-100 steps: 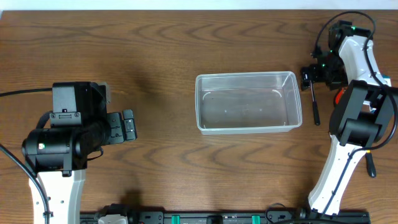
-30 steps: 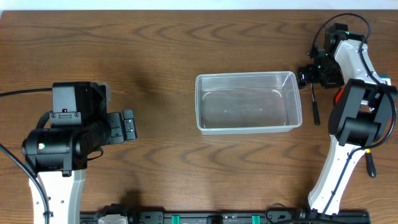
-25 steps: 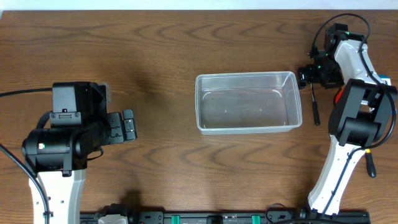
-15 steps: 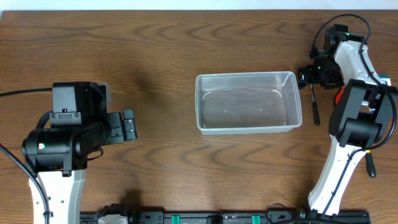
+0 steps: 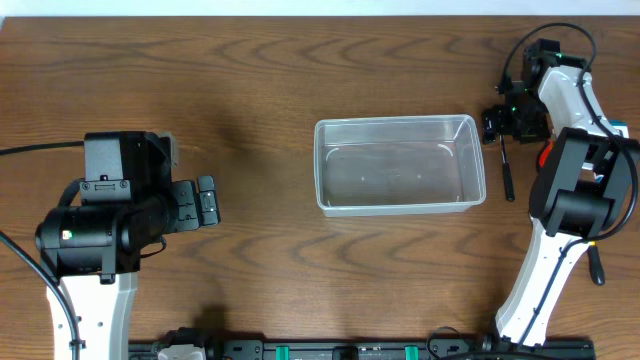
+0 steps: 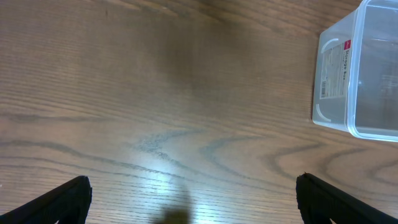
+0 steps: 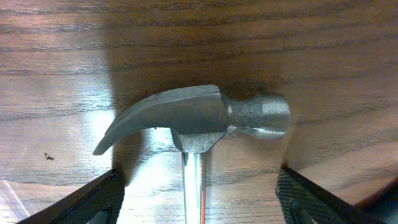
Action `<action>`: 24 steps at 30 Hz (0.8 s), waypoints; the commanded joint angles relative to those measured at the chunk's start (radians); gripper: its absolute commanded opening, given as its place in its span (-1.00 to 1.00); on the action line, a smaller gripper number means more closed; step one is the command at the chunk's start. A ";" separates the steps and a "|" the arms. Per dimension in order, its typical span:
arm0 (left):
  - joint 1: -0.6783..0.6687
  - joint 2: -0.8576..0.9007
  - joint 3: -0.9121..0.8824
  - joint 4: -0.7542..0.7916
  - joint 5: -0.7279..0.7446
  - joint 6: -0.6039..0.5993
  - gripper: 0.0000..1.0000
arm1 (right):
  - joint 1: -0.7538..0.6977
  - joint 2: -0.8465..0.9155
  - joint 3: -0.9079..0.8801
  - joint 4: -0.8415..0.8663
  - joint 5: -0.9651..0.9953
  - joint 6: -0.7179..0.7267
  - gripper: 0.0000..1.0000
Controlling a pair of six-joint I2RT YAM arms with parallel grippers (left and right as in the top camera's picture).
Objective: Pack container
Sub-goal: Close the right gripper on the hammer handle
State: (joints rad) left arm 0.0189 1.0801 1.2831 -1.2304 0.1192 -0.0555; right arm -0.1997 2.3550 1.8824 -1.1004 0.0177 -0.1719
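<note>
The clear plastic container (image 5: 400,165) stands empty at the table's middle; its left end shows in the left wrist view (image 6: 367,68). A hammer lies right of it, black handle (image 5: 505,170) pointing toward me. In the right wrist view its steel claw head (image 7: 199,118) lies on the wood. My right gripper (image 5: 497,122) is over the head. It is open (image 7: 199,208), its fingers (image 7: 93,199) wide on either side of the shaft, not touching it. My left gripper (image 5: 205,203) is open and empty (image 6: 193,208), left of the container.
An orange-handled item (image 5: 546,153) lies partly under the right arm. Another black handle (image 5: 597,265) sticks out near the right arm's base. A small blue-and-white item (image 5: 622,128) sits at the right edge.
My right wrist has shifted only slightly around the hammer head. The hammer, the container and the left arm have not moved.
</note>
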 commanded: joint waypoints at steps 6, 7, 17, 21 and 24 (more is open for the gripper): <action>0.005 -0.003 0.013 -0.003 -0.016 -0.009 0.96 | -0.008 0.020 -0.024 -0.001 0.001 0.006 0.37; 0.005 -0.003 0.013 -0.003 -0.016 -0.009 0.96 | -0.008 0.020 -0.020 -0.002 0.002 0.006 0.33; 0.005 -0.003 0.013 -0.003 -0.016 -0.009 0.96 | -0.002 0.020 0.064 -0.027 0.002 0.006 -0.17; 0.005 -0.003 0.013 -0.003 -0.016 -0.009 0.96 | -0.002 0.020 0.112 -0.053 0.001 0.007 -0.30; 0.005 -0.003 0.013 -0.003 -0.016 -0.009 0.96 | -0.002 0.020 0.143 -0.070 0.002 0.006 -0.55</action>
State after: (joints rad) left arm 0.0189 1.0798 1.2831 -1.2304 0.1192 -0.0555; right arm -0.2008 2.3665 1.9835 -1.1618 0.0181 -0.1673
